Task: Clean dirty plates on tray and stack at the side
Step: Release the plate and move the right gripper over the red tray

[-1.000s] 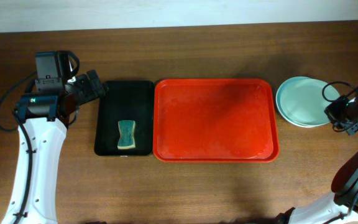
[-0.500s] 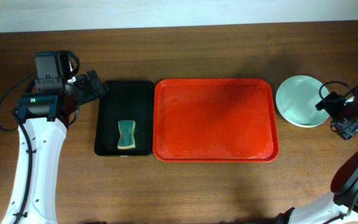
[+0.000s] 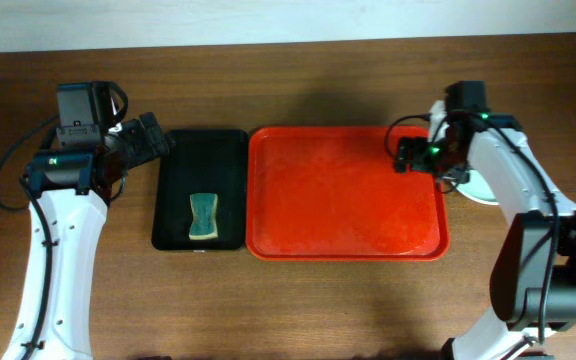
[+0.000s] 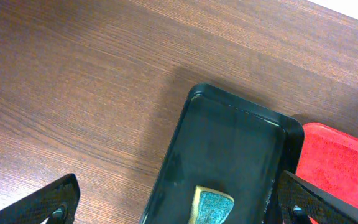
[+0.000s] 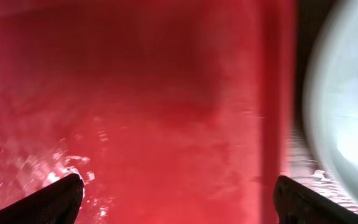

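Note:
The red tray (image 3: pixel 338 200) lies mid-table with nothing on it, its floor wet and shiny (image 5: pixel 166 112). The plates stand stacked on the table just right of it. My right arm hides most of the stack, leaving a pale sliver (image 3: pixel 476 192); the right wrist view shows a pale plate (image 5: pixel 347 106) past the tray's rim. My right gripper (image 3: pixel 406 155) (image 5: pixel 182 202) hangs open and empty over the tray's right part. My left gripper (image 3: pixel 155 138) (image 4: pixel 182 205) is open and empty above the black tray's far left corner.
A smaller black tray (image 3: pixel 200 150) (image 4: pixel 241 143) sits left of the red one. On its near half lies a yellow sponge with a teal face (image 3: pixel 203 217) (image 4: pixel 214 208). Bare wooden table (image 3: pixel 298 300) surrounds both trays.
My right gripper opened, leaving the pale plate on the stack at the right, then swung left over the red tray's right edge. The left arm stayed still.

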Action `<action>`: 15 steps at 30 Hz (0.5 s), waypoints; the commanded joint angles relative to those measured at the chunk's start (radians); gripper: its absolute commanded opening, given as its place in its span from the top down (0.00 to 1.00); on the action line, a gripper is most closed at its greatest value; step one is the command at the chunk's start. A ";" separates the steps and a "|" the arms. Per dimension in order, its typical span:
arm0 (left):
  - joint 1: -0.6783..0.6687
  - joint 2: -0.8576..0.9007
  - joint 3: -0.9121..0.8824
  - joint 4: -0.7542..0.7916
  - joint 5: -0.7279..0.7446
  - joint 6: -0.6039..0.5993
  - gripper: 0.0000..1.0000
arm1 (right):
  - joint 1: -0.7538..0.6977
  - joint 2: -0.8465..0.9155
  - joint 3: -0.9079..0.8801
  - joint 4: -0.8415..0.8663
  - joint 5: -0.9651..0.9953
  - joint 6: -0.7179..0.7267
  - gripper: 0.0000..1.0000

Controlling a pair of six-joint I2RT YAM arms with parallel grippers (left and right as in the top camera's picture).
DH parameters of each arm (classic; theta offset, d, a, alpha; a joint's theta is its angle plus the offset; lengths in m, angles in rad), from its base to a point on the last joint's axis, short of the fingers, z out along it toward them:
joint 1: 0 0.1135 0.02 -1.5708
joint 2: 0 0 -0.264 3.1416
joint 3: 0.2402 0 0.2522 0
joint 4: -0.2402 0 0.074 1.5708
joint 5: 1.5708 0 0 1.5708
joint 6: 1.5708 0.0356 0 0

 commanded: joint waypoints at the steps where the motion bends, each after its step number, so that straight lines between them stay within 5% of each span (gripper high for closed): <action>1: 0.005 -0.003 0.005 0.001 -0.010 -0.010 0.01 | 0.063 -0.002 -0.008 0.000 -0.005 -0.015 0.02; 15: 0.005 -0.003 0.005 0.001 -0.010 -0.010 0.01 | 0.099 -0.002 -0.008 0.000 -0.005 -0.015 0.02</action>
